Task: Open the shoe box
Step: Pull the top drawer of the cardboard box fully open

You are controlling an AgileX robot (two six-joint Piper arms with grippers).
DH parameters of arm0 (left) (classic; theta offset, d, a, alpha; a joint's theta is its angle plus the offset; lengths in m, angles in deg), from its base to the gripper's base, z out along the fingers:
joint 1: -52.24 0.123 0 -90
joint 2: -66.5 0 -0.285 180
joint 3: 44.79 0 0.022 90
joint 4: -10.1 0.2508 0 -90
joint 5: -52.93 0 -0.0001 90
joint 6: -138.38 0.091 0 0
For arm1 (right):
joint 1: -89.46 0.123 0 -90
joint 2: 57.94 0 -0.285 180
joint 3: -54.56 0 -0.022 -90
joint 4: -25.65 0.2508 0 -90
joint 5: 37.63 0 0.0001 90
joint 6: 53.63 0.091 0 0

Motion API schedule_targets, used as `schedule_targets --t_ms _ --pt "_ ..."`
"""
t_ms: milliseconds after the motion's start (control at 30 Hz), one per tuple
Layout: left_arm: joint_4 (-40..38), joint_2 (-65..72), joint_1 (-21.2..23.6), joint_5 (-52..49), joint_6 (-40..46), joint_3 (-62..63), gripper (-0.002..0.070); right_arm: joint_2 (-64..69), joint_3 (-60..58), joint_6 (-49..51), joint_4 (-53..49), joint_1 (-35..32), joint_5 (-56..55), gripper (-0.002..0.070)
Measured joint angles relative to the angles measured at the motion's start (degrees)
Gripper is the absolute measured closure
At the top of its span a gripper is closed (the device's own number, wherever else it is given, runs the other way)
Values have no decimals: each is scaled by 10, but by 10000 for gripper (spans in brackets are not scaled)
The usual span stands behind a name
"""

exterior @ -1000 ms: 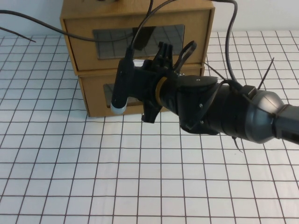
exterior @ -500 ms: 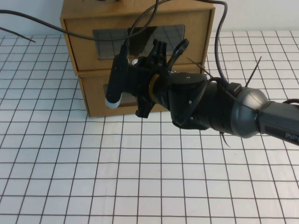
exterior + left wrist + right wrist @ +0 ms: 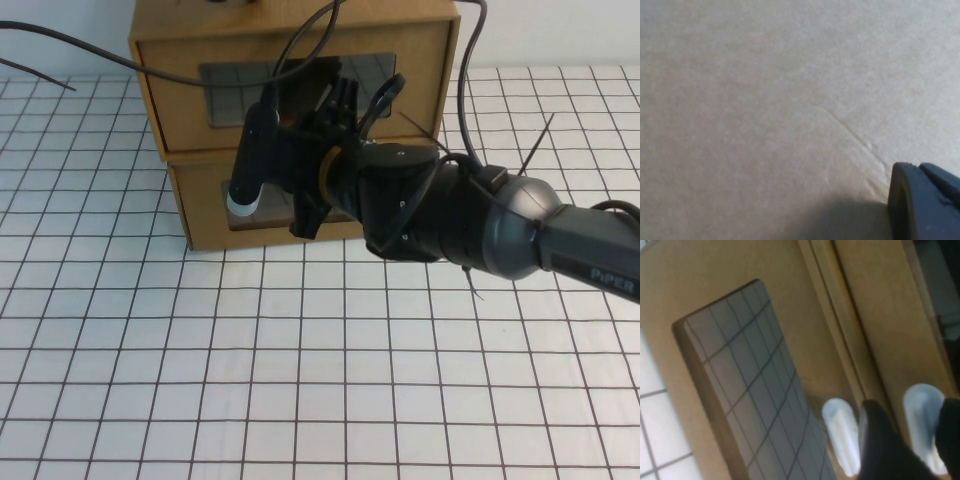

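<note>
Two brown cardboard shoe boxes are stacked at the back of the table, the upper box (image 3: 400, 45) on the lower box (image 3: 200, 215); each front has a dark window. My right gripper (image 3: 272, 208) is turned on its side and hangs open just in front of the lower box's front, over its window. In the right wrist view the window (image 3: 750, 390) takes up the left-centre part of the frame. The right gripper's (image 3: 912, 440) white-padded fingertips (image 3: 840, 435) lie by the seam (image 3: 840, 350) between two cardboard faces, with nothing held. The left gripper (image 3: 925, 205) sits close against a plain cardboard surface (image 3: 765, 100) and does not show in the high view.
Both boxes stand on a white gridded tabletop (image 3: 300, 380). A black cable (image 3: 100, 55) runs across the upper box's front, and more cables loop above the right arm (image 3: 480, 225). The arm covers the right half of the lower box.
The right arm has pushed forward toward the boxes, and its gripper has moved a little left and closer to the lower box's front. Its jaws stay equally wide.
</note>
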Motion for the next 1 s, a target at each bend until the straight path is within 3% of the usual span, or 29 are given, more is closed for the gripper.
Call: schedule_targets --t_ms 433,700,1000 --pt "0 0 0 -2 0 0 677 15 14 0 -19 0 5 447" --pt "0 0 0 -2 0 0 677 17 14 0 -65 0 18 577" --pt "0 0 0 -6 0 1 677 20 14 1 -103 0 22 600"
